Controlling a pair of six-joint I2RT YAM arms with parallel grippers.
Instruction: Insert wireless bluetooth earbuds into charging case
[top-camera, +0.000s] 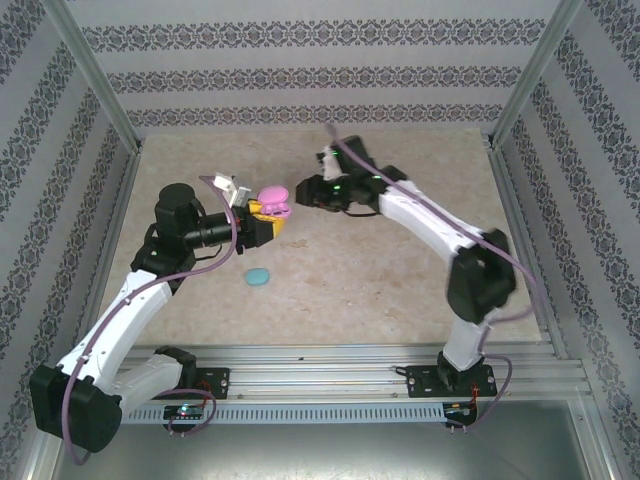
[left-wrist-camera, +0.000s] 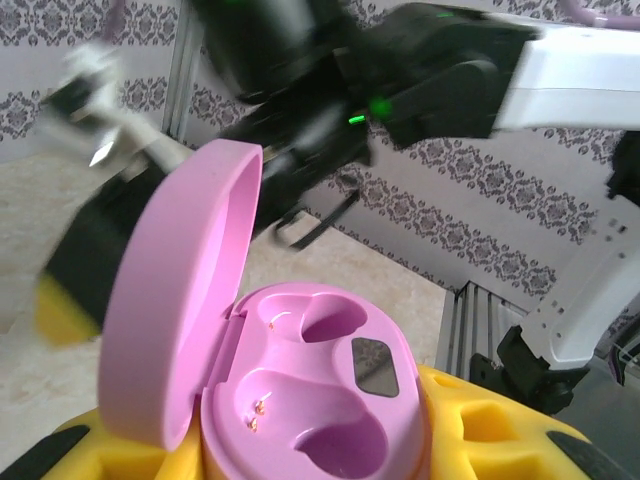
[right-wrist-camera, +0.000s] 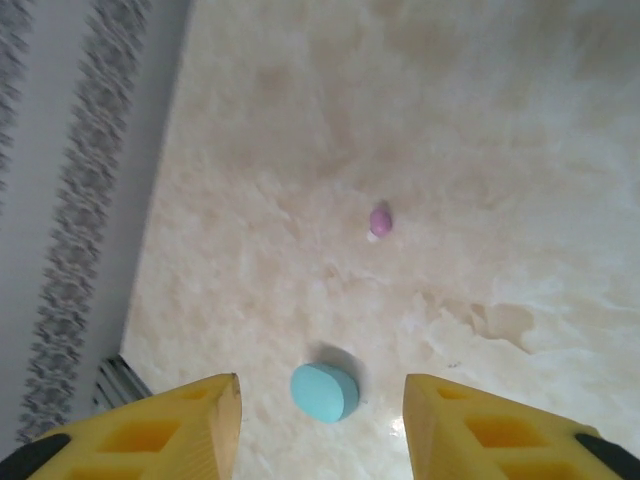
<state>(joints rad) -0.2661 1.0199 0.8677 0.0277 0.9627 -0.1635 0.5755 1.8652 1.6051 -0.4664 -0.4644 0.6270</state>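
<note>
My left gripper (top-camera: 262, 224) is shut on the pink-purple charging case (top-camera: 272, 197), holding it above the table by its base between yellow fingers (left-wrist-camera: 500, 430). The case (left-wrist-camera: 330, 390) has its lid (left-wrist-camera: 180, 300) swung up to the left, and both sockets are empty. My right gripper (top-camera: 303, 192) hovers just right of the case, blurred behind the lid in the left wrist view. Its jaws stand open (right-wrist-camera: 318, 440) with nothing between them. Below it on the table lies one pale pink-purple earbud (right-wrist-camera: 380, 220).
A closed cyan oval case (top-camera: 258, 276) lies on the beige table (top-camera: 400, 280), also below my right fingers (right-wrist-camera: 324, 391). Patterned walls and metal posts (top-camera: 95, 90) enclose the table on three sides. The right arm (left-wrist-camera: 560, 70) crosses high behind the pink case.
</note>
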